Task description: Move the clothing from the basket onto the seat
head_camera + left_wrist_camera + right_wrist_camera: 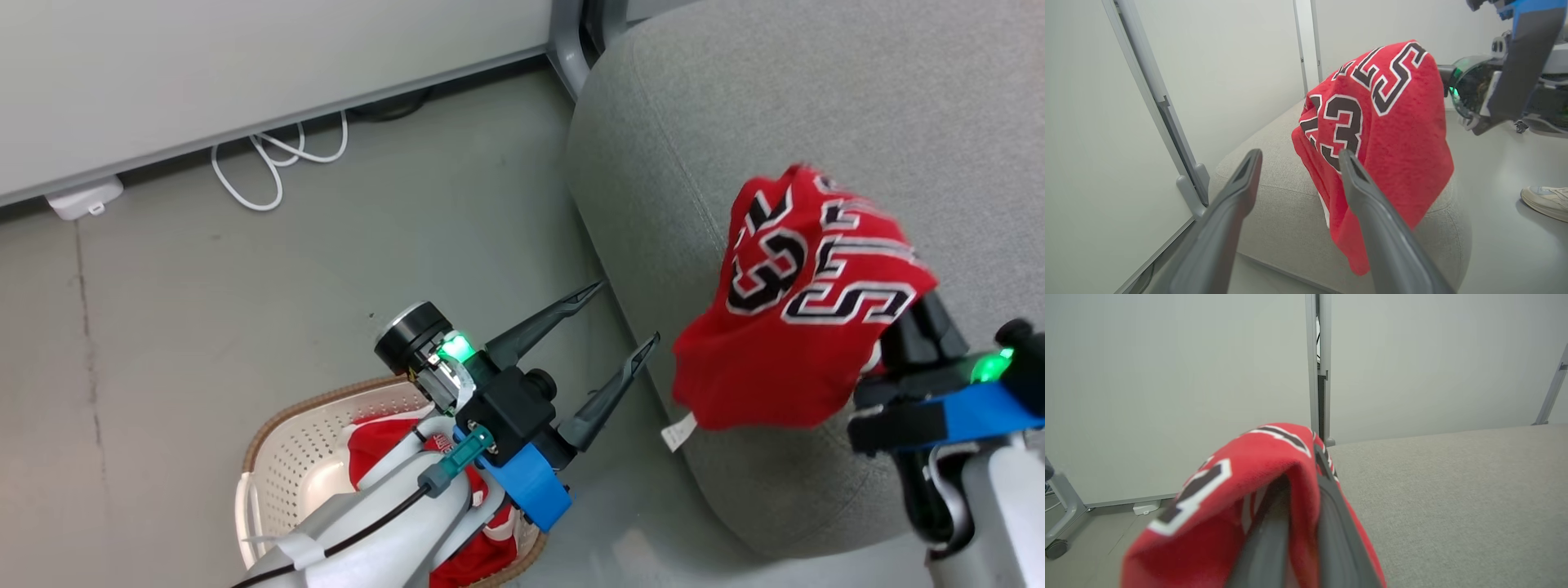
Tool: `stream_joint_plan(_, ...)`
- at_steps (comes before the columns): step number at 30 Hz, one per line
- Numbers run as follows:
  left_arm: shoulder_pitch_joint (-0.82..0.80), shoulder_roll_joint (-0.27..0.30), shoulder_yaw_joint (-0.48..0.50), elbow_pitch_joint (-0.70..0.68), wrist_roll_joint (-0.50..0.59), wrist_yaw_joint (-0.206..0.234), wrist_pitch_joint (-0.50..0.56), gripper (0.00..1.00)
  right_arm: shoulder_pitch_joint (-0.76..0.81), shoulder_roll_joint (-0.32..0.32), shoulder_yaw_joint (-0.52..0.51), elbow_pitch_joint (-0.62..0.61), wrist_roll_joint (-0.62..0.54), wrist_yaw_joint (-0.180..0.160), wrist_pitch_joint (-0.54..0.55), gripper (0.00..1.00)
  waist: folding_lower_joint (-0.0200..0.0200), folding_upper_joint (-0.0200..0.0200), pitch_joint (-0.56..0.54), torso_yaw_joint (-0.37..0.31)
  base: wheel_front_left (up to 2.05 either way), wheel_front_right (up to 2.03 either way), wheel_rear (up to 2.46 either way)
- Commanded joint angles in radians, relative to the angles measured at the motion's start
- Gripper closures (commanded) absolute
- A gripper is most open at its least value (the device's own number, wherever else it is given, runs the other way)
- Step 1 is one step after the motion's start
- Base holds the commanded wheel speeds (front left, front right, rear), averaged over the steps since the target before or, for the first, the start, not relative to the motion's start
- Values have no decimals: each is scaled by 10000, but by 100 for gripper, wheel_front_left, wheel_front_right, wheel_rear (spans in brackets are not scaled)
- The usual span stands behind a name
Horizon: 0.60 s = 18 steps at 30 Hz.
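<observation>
A red jersey point(804, 310) with black-and-white lettering hangs draped over my right gripper point(1302, 469), which is shut on the cloth. It hangs above the front left part of the grey seat point(816, 98), its lower edge over the cushion and its white tag at the cushion's edge. The jersey point(1384, 134) also shows ahead of my left gripper point(628, 311), which stands open and empty between basket and seat. The cream basket point(326, 400) sits on the floor at the lower left under my left forearm. Another red jersey point(384, 445) lies in it, partly hidden by the arm.
White cables point(269, 163) and a white box point(82, 198) lie by the wall panel. A grey metal post foot point(567, 49) stands at the seat's far corner. A person's shoe point(1545, 200) rests on the floor beyond the seat. A caster wheel point(1055, 549) is at the left.
</observation>
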Motion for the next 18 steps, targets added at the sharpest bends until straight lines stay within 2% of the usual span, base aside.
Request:
stream_joint_plan(1,-85,55,60,-5,31,14,-26,0,-240,65,-51,-103,-30,5,-38,100,0,-1,106,-18,0,0,0)
stream_joint_plan(12,-1000,377,154,-264,385,17,121,0,-2847,-479,-1454,-856,-338,5,-36,100,0,-1,1971,71,0,0,0)
stream_joint_plan(18,-1622,689,190,-553,626,-21,315,0,-4511,-911,-2446,-684,-493,5,-36,100,0,-1,3319,175,0,0,0)
